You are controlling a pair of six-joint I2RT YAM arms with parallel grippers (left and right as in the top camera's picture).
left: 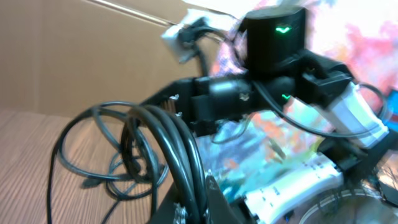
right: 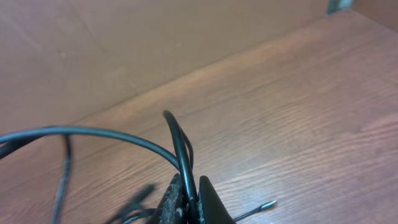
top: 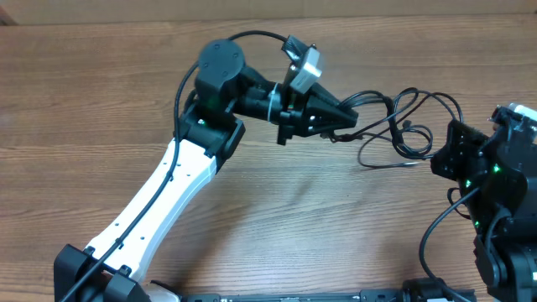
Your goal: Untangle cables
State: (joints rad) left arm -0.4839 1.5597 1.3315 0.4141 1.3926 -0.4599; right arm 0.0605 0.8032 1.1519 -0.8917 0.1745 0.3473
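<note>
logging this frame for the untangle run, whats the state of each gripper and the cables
left gripper, shut on the cables
right gripper, shut on the cables
cables, looped together in a tangle, pinched by both grippers
plug end, loose, not held
</note>
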